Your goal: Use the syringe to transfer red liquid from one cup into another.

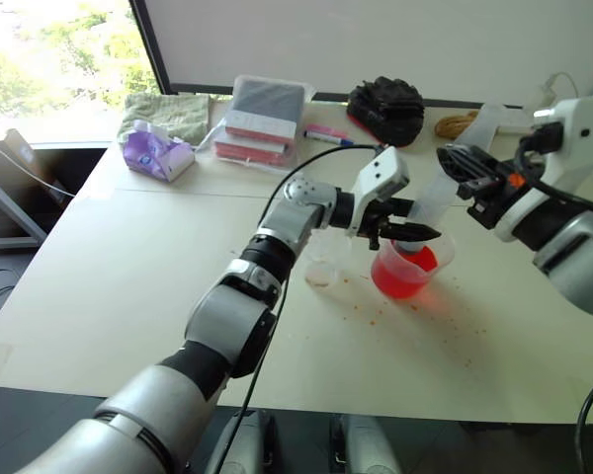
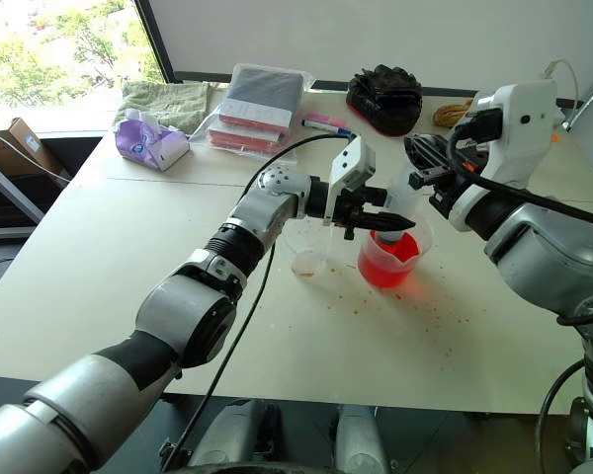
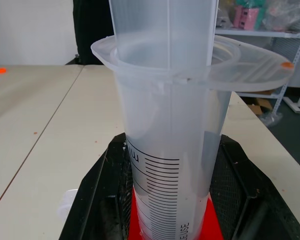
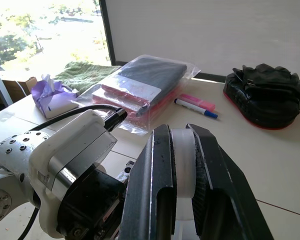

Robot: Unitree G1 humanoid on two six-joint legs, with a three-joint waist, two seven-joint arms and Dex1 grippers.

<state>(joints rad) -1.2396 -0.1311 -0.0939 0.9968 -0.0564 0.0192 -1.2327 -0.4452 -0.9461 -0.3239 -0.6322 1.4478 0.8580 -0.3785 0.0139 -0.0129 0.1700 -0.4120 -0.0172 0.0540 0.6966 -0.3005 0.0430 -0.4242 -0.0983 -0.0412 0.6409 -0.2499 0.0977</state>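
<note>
Toward the near edge of the table [image 1: 99,296], red droplets speckle the bare top around the cups, spillage by the look of it. Just beyond, the small cup [image 1: 323,261] stands beside the beaker [image 1: 407,269], close enough that a loaded syringe would need little travel. The beaker holds the red liquid [image 1: 403,276]. The syringe [image 1: 437,194] stands steeply with its tip down in the beaker. The left gripper [image 1: 400,230] is clamped on the barrel high up, which steadies the tip in the liquid. The right gripper [image 2: 422,158] pinches the white plunger top [image 4: 183,165] between both fingers, placed to draw it upward; filling is likely the step in hand. Toward the far edge lie a marker [image 1: 326,134], bagged packets [image 1: 262,120], a tissue pack [image 1: 156,152] and a black pouch [image 1: 386,107], clear of the work.
</note>
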